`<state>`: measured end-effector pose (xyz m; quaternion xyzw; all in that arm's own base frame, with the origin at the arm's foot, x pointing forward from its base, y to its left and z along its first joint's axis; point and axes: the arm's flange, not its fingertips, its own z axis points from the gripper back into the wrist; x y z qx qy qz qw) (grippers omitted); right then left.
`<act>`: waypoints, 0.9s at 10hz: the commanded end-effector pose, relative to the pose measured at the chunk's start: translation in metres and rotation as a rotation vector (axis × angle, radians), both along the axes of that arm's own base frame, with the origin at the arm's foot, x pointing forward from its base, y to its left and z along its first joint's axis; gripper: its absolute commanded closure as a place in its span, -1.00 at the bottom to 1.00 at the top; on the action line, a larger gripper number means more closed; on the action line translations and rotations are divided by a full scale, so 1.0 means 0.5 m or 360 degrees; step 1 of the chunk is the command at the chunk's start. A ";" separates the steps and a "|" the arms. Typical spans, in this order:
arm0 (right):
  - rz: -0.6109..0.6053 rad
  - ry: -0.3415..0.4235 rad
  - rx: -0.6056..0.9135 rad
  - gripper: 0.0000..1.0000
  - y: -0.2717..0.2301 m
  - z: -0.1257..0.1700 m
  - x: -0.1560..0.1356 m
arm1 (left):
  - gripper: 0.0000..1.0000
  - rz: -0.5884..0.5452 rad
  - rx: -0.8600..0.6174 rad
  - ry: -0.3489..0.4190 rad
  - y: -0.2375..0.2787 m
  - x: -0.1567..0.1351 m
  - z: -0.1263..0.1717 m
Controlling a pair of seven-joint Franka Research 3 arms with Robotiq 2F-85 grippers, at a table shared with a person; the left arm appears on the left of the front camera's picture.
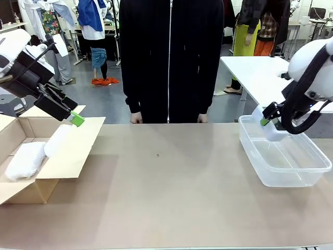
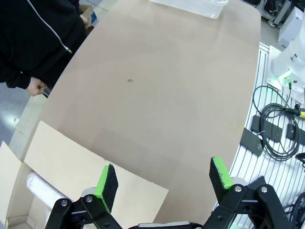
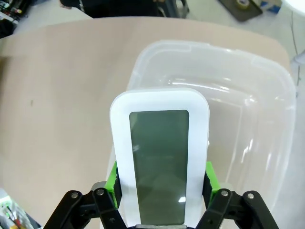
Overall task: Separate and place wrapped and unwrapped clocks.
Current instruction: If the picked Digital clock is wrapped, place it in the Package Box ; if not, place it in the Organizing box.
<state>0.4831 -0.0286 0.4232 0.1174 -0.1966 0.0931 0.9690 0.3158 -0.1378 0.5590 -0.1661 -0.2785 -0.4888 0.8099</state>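
Right gripper point(image 3: 159, 183) pinching the bare clock point(image 3: 159, 162) by its long edges, held above the clear tub point(image 1: 291, 169); left gripper point(image 2: 164, 179) spread wide, nothing in it, over the cardboard box point(image 1: 67, 156) holding both wrapped bundles point(image 1: 25, 160).

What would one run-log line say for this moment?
left gripper: open above cardboard box | right gripper: holds bare clock over clear tub | two wrapped clocks in box
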 end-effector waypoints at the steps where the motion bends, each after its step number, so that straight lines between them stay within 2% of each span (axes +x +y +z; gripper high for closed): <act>1: -0.0046 0.0071 -0.0035 -0.54 0.007 -0.034 0.030 | -1.00 -0.0008 0.0004 0.0000 0.002 -0.001 0.003; 5: -0.0106 0.0252 -0.0136 -0.54 0.000 -0.139 0.062 | -1.00 -0.0008 0.0004 0.0000 0.002 -0.001 0.003; 7: -0.0093 0.0249 -0.0083 -0.54 -0.006 -0.159 0.065 | -1.00 -0.0008 0.0004 0.0000 0.002 -0.001 0.003; 8: -0.0095 0.0277 -0.0109 -0.93 -0.007 -0.156 0.061 | -1.00 -0.0008 0.0004 0.0000 0.002 -0.001 0.003; 9: -0.0108 0.0282 -0.0103 -1.00 -0.007 -0.145 0.057 | -1.00 -0.0008 0.0004 0.0000 0.002 -0.001 0.003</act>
